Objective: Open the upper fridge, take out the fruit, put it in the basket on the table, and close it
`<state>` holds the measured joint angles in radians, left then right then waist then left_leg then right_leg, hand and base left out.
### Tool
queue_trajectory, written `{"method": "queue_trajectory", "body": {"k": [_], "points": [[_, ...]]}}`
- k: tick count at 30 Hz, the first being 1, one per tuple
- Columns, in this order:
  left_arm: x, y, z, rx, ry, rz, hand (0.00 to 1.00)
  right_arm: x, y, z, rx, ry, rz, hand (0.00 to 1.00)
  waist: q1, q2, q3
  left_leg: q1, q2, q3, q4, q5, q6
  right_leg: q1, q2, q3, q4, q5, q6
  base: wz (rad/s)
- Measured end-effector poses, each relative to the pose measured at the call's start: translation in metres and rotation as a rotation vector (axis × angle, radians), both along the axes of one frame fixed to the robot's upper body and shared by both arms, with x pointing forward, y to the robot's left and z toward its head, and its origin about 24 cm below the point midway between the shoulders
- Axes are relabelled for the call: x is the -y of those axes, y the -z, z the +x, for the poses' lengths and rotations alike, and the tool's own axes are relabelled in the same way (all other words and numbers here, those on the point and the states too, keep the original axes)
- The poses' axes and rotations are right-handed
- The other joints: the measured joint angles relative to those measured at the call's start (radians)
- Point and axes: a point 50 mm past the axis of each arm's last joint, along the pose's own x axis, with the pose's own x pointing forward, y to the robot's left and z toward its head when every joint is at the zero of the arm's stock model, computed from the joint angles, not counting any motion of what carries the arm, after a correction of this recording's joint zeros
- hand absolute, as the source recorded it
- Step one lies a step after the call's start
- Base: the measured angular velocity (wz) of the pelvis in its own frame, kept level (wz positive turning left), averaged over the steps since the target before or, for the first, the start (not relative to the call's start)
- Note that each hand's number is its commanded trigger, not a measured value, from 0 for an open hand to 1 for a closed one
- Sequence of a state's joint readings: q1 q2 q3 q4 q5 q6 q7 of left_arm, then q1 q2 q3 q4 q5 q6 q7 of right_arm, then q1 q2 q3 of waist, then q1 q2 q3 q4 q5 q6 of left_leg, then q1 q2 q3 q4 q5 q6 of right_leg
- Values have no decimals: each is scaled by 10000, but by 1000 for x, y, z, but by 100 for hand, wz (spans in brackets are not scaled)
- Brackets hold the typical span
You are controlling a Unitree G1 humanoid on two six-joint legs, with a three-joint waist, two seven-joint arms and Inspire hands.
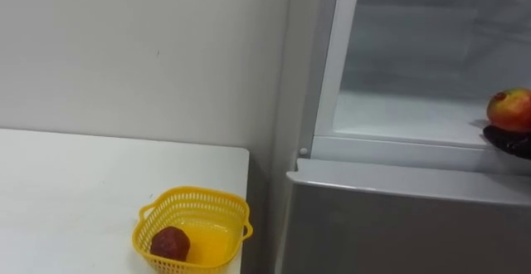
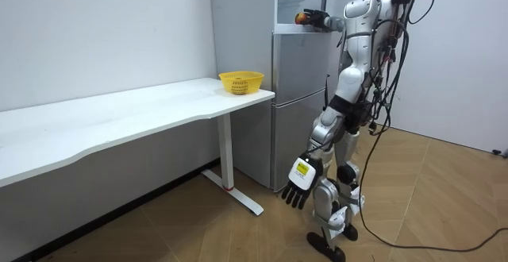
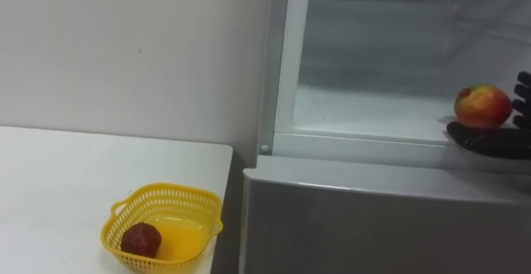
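Lower fridge door (image 3: 373, 224): grey and shut, it fills the lower right of the eye views and is closest to the head camera. In the room view it is the tall grey front just past the table's far end.
Table (image 1: 83, 191): long and white, at the lower left of the eye views. In the room view it runs from the left edge up to the fridge, along the wall.
Wall (image 1: 124, 50): plain and pale, at the upper left of the eye views, behind the table.
Robot: it stands upright on the wooden floor (image 2: 159, 222) at the right of the room view, facing the fridge, with one arm raised to the top section and the other hanging.
Upper compartment (image 3: 390, 66): open and white inside, at the upper right of the eye views, directly above the grey door.
Basket (image 1: 195, 198): yellow plastic mesh with small handles, at the bottom of the eye views, sitting on the table corner nearest the fridge.
Right hand (image 3: 489, 139): dark, at the right edge of the eye views, reaching over the compartment's front lip. Its palm lies under the apple and its fingers stand open beside the fruit.
Left hand (image 2: 299, 184): low in the middle of the room view, hanging by the leg with fingers loose and holding nothing.
Apple (image 3: 482, 105): red with a yellow-green patch, at the right of the eye views, by the open right hand at the front of the upper compartment.
Dark red fruit (image 1: 170, 243): round, lying in the basket's lower left corner.
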<state>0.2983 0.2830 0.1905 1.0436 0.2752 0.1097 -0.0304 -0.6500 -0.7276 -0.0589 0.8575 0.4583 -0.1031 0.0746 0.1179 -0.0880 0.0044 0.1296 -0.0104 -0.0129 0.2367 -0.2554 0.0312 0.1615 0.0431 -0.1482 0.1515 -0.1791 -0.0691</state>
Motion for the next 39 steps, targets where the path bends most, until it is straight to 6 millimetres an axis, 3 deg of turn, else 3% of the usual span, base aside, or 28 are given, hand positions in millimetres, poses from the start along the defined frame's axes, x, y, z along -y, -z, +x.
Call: {"method": "queue_trajectory", "body": {"k": [17,18,21,34,39], "points": [[0,0,10,300,36,-48,0,-4,2,2,48,-52,-141,0,221,-92,-5,-122,79,2,22,14,-25,-183,13,22,16,-31,-50,0],[0,0,10,297,34,-49,0,-4,2,2,25,-60,-179,11,230,-102,-4,-123,84,2,24,17,-29,-181,18,25,16,-27,-55,0],[1,1,10,247,8,-66,0,-4,2,2,-10,-95,-259,100,238,-110,0,-130,94,3,22,22,-39,-189,23,29,7,-24,-62,0],[2,3,6,11,-80,-340,0,-8,2,3,52,-261,-549,100,281,-110,7,-96,141,6,14,50,-88,-199,70,78,-7,-11,-123,0],[2,3,6,0,-83,-345,0,-10,-1,5,98,-320,-697,100,328,-145,61,-20,151,2,-10,62,-110,-195,86,89,-11,-49,-171,0]]}}
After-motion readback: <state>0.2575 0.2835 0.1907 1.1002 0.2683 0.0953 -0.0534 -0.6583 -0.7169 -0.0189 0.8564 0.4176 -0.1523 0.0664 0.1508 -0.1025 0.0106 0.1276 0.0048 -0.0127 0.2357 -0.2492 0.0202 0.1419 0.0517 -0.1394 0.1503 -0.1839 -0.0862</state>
